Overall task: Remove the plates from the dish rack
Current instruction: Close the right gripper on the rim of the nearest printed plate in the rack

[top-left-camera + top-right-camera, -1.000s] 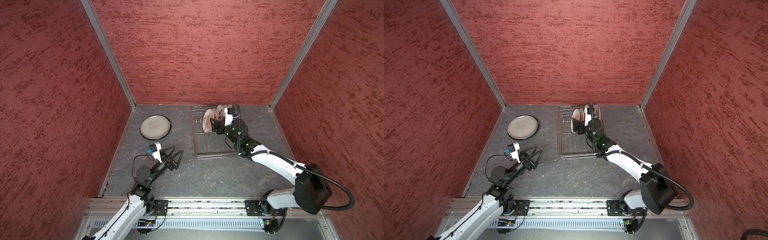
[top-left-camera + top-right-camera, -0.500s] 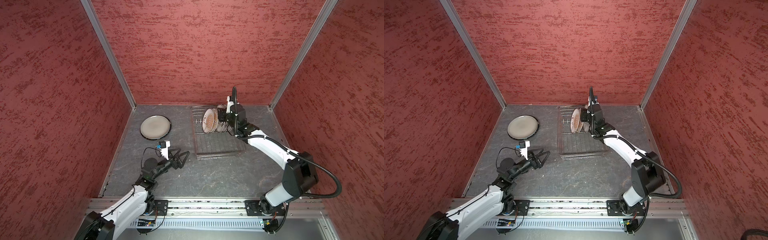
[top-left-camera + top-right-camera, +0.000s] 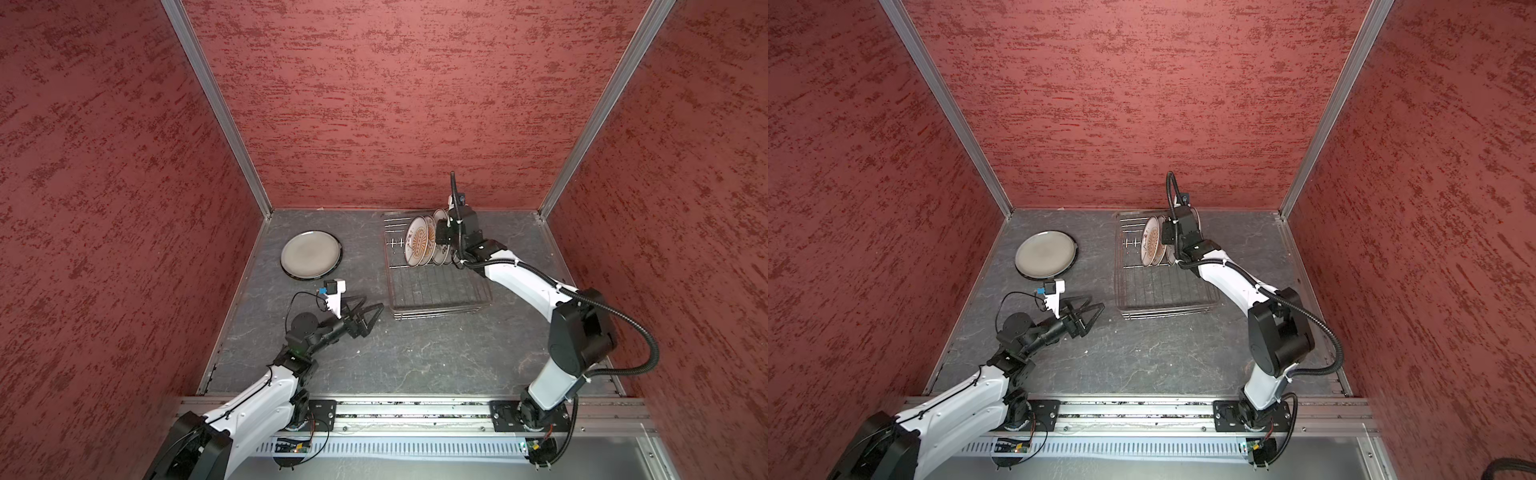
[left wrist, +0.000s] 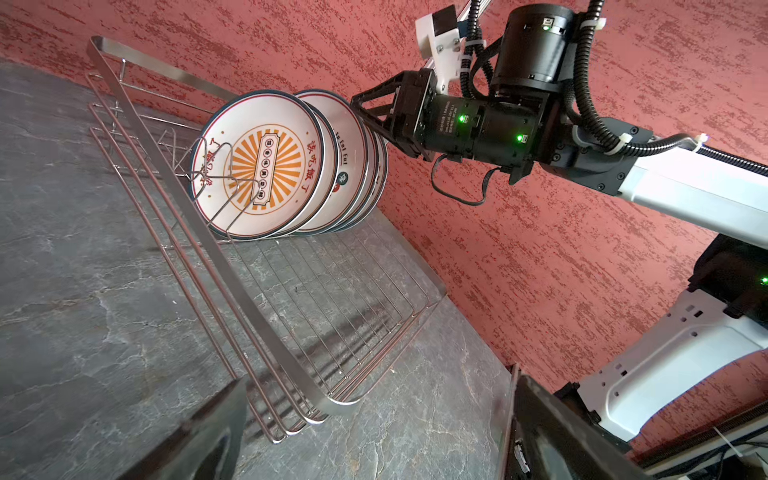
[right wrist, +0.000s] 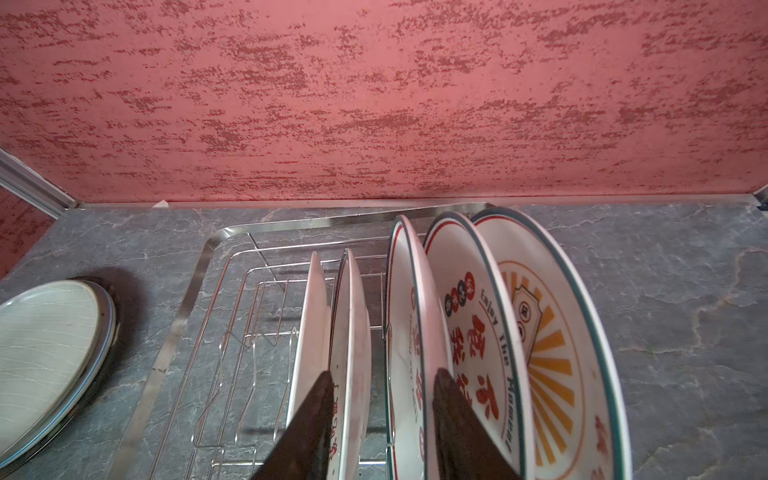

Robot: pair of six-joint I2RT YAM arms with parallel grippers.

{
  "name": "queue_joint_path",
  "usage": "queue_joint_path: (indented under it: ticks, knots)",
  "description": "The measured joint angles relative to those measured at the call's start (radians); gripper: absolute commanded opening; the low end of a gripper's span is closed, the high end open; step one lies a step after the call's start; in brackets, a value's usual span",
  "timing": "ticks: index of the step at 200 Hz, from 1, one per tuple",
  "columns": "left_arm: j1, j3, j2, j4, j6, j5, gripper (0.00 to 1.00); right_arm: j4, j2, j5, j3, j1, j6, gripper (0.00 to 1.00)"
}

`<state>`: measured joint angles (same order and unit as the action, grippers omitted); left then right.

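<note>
Dark grey marbled bench point(image 3: 415, 353), shut in by red textured walls point(image 3: 395, 104). Toward the front edge, left of middle: left gripper point(image 3: 372, 311) spread fully wide, holding nothing. Further back, right of middle: silver wire dish rack point(image 3: 440, 309), reaching almost to the far edge. Near the far left corner, lying flat: grey plate point(image 3: 311, 254). At the rack's far end, standing on edge: five white plates point(image 4: 266, 166), thin dark rims, orange sunburst, red characters. Astride their upper rims, right gripper point(image 5: 384, 376) half closed; firm hold or not, impossible to tell.
</note>
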<state>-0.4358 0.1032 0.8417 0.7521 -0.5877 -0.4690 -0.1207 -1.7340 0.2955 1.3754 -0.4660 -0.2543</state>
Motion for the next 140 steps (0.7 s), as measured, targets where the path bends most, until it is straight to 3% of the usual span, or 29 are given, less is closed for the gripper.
queue_joint_path:
  ticks: [140]
  knots:
    - [-0.002,0.0,-0.037,-0.028,0.001,0.048,0.99,-0.112,-0.148,0.124,0.109,0.003,-0.014,0.28]
